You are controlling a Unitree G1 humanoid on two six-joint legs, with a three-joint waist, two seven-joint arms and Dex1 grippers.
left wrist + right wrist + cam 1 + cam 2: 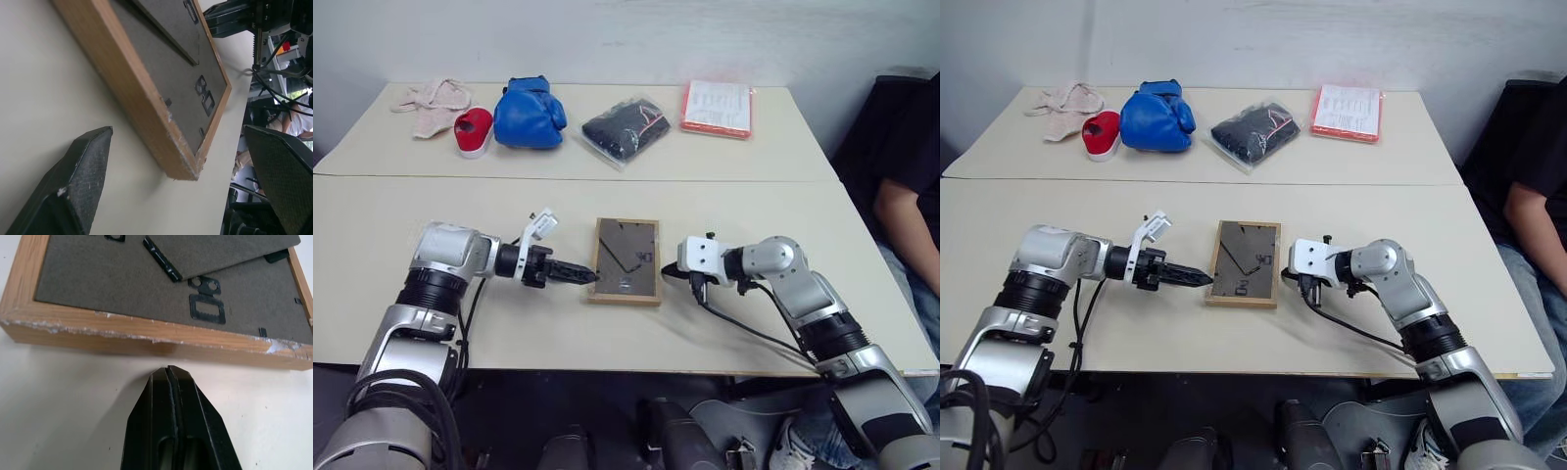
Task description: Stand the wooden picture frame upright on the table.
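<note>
Far side of the counter (431, 211), left to right: a pinkish cloth (433, 102), a red and white item (473, 131), a blue boxing glove (530, 113), a clear bag of dark contents (624, 128) and a red-edged packet of papers (717, 107), all lying on the rear slab beyond the seam.

Near slab, left: the left pincer (576, 274) points across toward the wooden picture frame (626, 258). In the left wrist view its two black fingers (73, 186) stand wide apart, holding nothing, with the frame's near corner between them and clear of both. In the head views the tip lies just beside the frame's left edge; contact cannot be confirmed.

Centre: the frame lies flat on the near slab, back panel up, the dark grey-brown board and its easel leg visible, light-wood rim all round. Scuffs show along the rim's edge in both wrist views.

Right: the right pincer (172, 382) is closed, fingers pressed together and empty. Its tip rests low over the counter, just beside the frame's right edge, with a narrow gap visible.

Far right edge: a seated person (906, 206) in dark clothing.
</note>
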